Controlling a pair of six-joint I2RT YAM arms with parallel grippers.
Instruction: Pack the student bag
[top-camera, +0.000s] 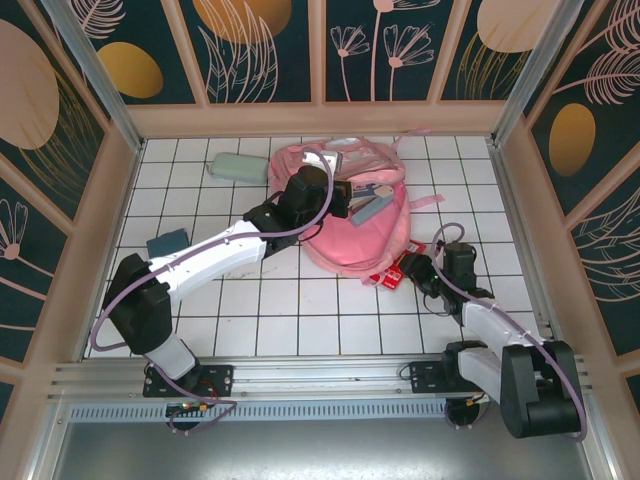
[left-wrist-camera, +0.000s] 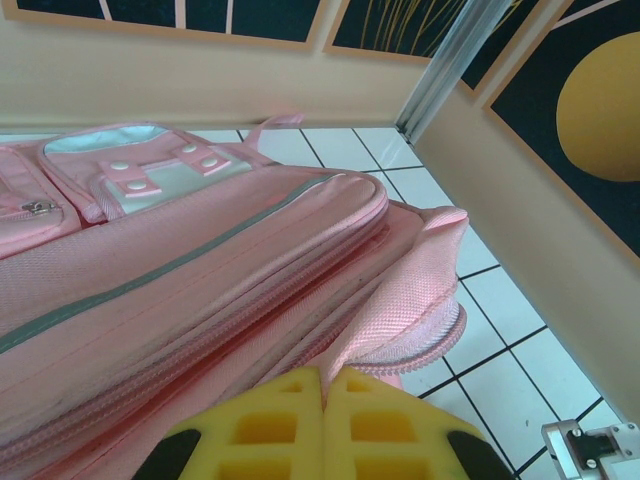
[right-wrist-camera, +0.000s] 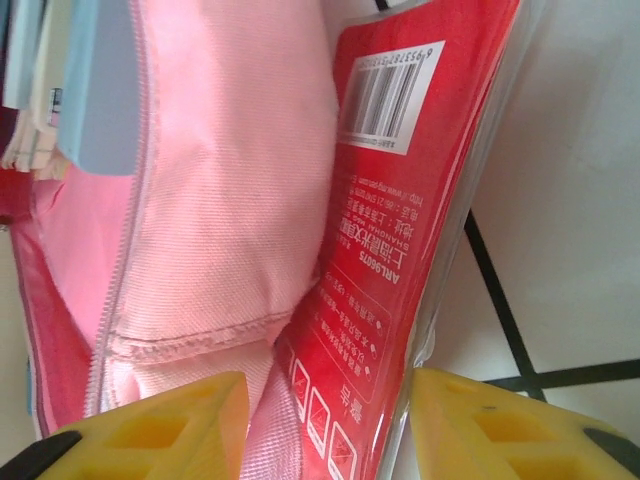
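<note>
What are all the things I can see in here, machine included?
student bag: one, pink, middle-back of the table, open.
books or notebooks: several, blue and grey, inside the bag's opening.
red packet: one, red with a barcode, against the bag's near edge.
pencil case: one, mint-green, left of the bag.
flat pouch: one, dark teal, far left.
table: one, white tiles.
left pincer: one, yellow, shut against the bag's fabric.
right pincer: one, yellow, open, straddling the red packet.

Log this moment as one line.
left fingers: shut on student bag flap | right fingers: open, straddling red packet at bag's edge | packet outside bag
</note>
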